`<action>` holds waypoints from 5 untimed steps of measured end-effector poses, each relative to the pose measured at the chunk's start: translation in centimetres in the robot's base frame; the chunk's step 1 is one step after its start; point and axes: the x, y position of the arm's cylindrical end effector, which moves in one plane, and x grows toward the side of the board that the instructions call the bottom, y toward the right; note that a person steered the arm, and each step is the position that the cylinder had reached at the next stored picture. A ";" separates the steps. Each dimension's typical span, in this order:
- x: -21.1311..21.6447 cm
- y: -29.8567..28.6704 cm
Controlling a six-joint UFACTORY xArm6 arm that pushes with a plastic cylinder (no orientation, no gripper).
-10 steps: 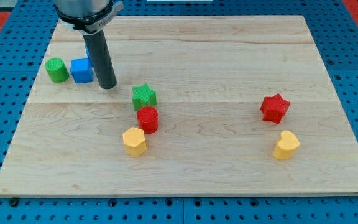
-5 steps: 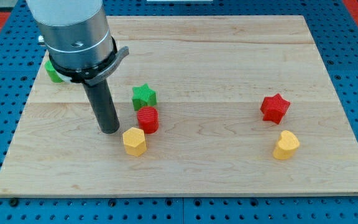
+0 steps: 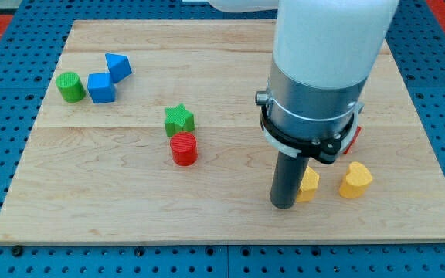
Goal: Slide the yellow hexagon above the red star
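Gripper there is none on this arm, so nothing can open, close or hold; the rod ends in my tip [image 3: 284, 205], which stands on the bench [image 3: 207, 46] against the left side of the yellow hexagon [image 3: 310, 185], itself half hidden behind the rod. The hexagon lies just right of my tip and slightly toward the view's top. The red star [image 3: 354, 137] sits further up and right, showing only as a sliver past the arm's collar. As I judge it, a straight shove from here would drive the hexagon into the star or into the rounded yellow block [image 3: 355, 180] just to its right. Better to come round beneath the hexagon, push it up along the star's left side with a gap, then nudge it rightward once past. Room above the star looks open, though the bench's right edge is near, so that last nudge should be short. Left of my tip, the red cylinder [image 3: 184, 148], green star [image 3: 179, 120], two blue blocks [image 3: 100, 87] and green cylinder [image 3: 70, 86] are well clear.
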 end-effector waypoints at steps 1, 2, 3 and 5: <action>0.5 0.6; 0.6 2.6; -1.6 2.9; -5.9 3.9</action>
